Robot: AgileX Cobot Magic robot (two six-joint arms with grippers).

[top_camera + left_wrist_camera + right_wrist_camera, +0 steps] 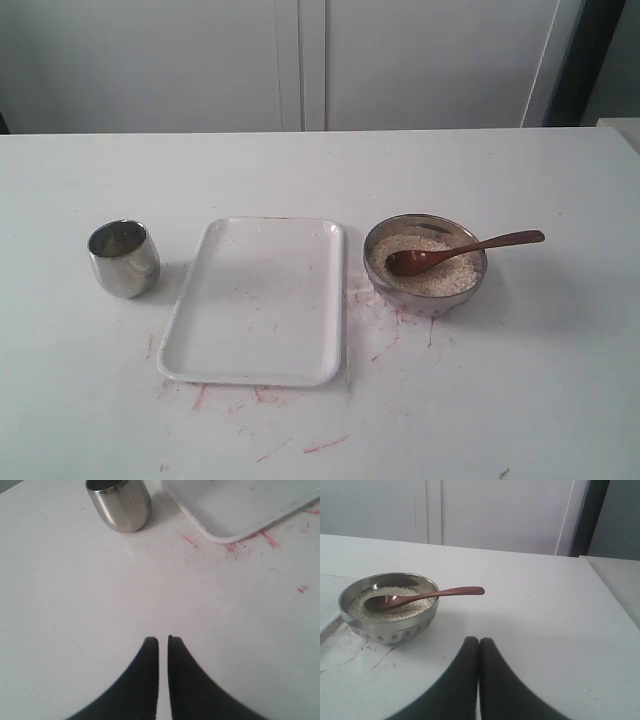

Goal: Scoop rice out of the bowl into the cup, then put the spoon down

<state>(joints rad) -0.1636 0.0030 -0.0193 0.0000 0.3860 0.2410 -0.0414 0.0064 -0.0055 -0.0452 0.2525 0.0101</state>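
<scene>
Resting in the bowl (432,302), the spoon (470,247) lies with its small oval head on the rice (445,280). Its slim handle leans over the rim and points toward the right side of the table (540,380) in the exterior view. The rice fills the bowl to a little below the rim. A flat white tray (255,300) sits between the bowl and the cup (123,262), near each and touching neither. The cup stands upright at the left; whether it holds anything is hard to tell, since its inside shows only dim reflections. Red scratch marks (325,444) streak the table along the tray's near edge and around the bowl's foot. The left gripper (163,640) is over bare table a short way from the cup, its fingers drawn almost together with only a thin slit between them, gripping nothing. The right gripper (479,641) is near the bowl on the side where the spoon's handle sticks out, its fingers pressed together and likewise empty.
</scene>
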